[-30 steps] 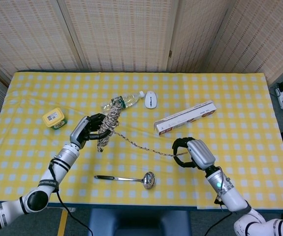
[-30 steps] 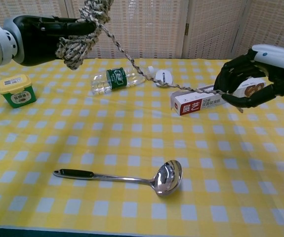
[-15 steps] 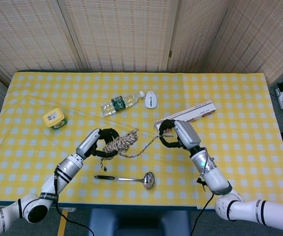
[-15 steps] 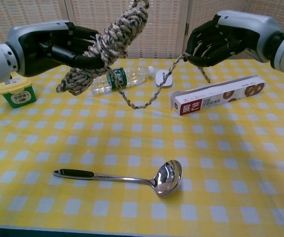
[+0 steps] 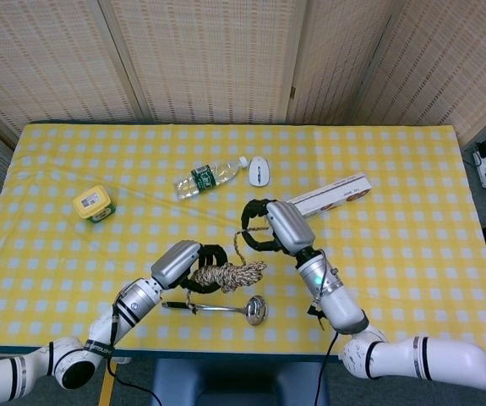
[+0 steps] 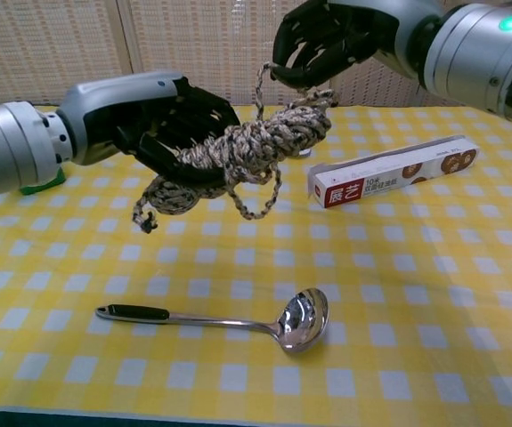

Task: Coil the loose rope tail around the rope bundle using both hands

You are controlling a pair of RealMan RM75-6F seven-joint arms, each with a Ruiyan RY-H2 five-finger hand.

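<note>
The yellow-and-white checked table [image 5: 412,169] carries a long white carton [image 6: 391,169] with one red end, printed "10米" beside larger Chinese characters I cannot read. A clear plastic bottle [image 5: 209,175] wears a green label, too small to read. The left hand [image 6: 162,120] grips the speckled grey-and-white rope bundle [image 6: 247,147] above the table's front half. The right hand [image 6: 327,40] pinches the loose rope tail [image 6: 260,84] just above it. A steel ladle [image 6: 238,322] lies near the front edge.

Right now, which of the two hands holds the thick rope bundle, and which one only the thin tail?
The left hand grips the rope bundle; the right hand, raised above it, holds only the loose tail.
</note>
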